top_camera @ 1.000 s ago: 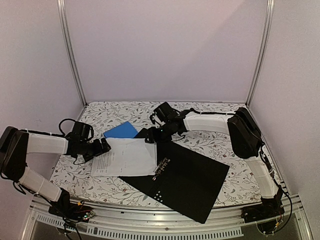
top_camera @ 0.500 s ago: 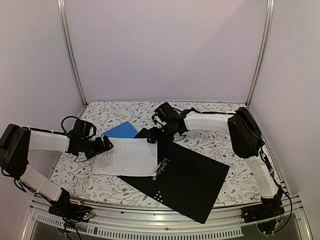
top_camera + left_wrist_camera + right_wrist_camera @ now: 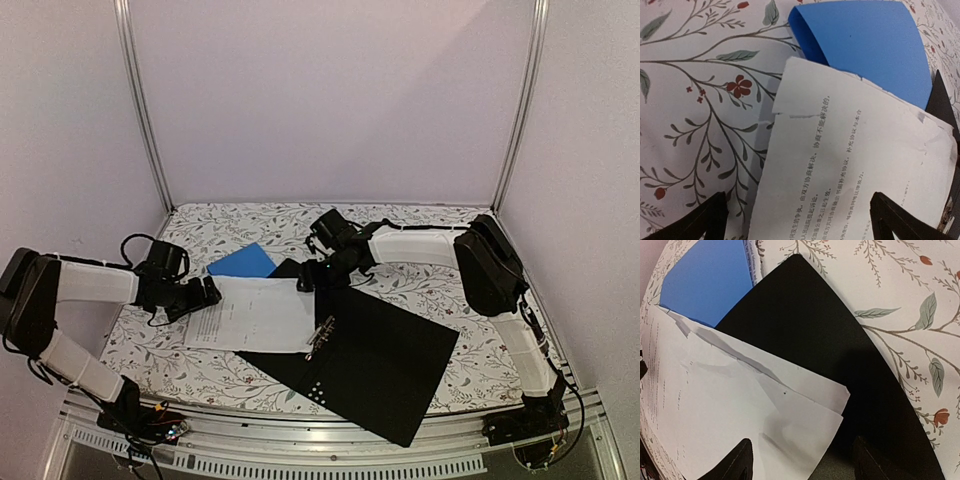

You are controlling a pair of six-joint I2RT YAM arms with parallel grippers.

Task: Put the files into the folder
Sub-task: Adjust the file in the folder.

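Count: two files (image 3: 255,315) are lying stacked, corners slightly offset in the right wrist view. One folder (image 3: 385,360) is lying open, black side up, with one metal clip (image 3: 320,337) at its spine. One blue folder (image 3: 242,262) is lying behind them.

The files are lying partly on the folder's left panel and partly on the table (image 3: 440,290), their far corner overlapping the blue folder.

The left gripper (image 3: 210,292) is standing wide open at the files' left edge, one sheet edge lying between its fingers (image 3: 705,225), nothing clamped. The right gripper (image 3: 308,280) is standing open over the files' far right corner, its fingers (image 3: 735,462) apart and gripping nothing.

The folder's near corner is reaching past the table's front edge. Bare cloth is showing right of the folder and along the far side
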